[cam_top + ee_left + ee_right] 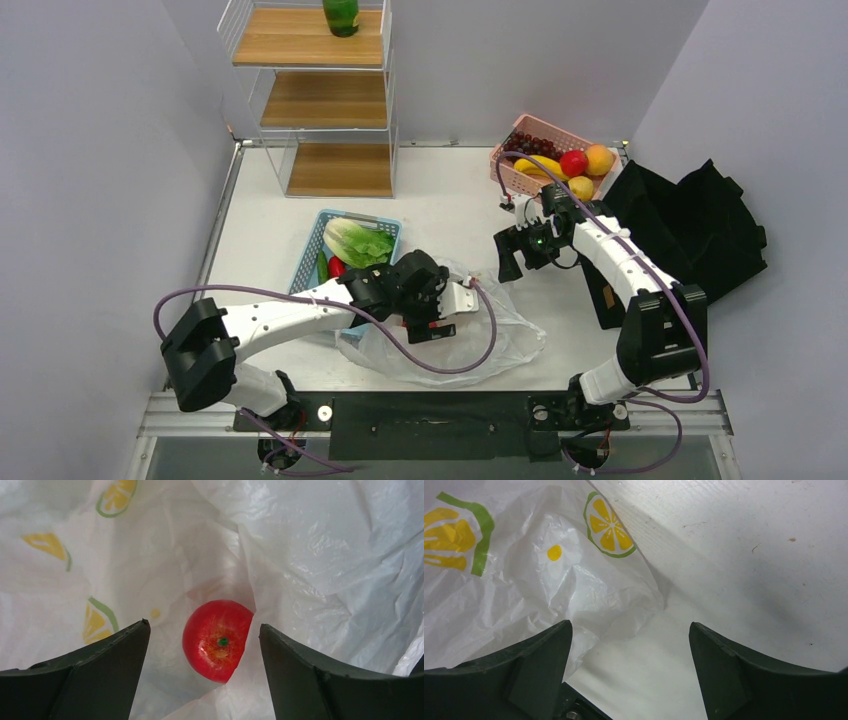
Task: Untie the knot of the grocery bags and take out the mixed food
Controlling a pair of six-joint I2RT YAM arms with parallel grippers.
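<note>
The white grocery bag (505,340) with yellow citrus prints lies crumpled at the table's near middle. My left gripper (447,303) hangs over it, open. In the left wrist view a red apple (215,640) lies inside the bag (325,555) between and just beyond the spread fingers of the left gripper (202,627), untouched; a plastic fold covers its right edge. My right gripper (507,255) is open above the table, right of the bag. In the right wrist view the right gripper (630,626) holds nothing, and the bag's edge (524,580) lies by its left finger. No other food shows in the bag.
A blue basket (312,240) with lettuce sits left of the bag, under the left arm. A pink basket (545,125) with grapes, banana and round fruit stands at the back right. A black tote (700,225) lies at the right. A wooden shelf rack (315,100) stands at the back.
</note>
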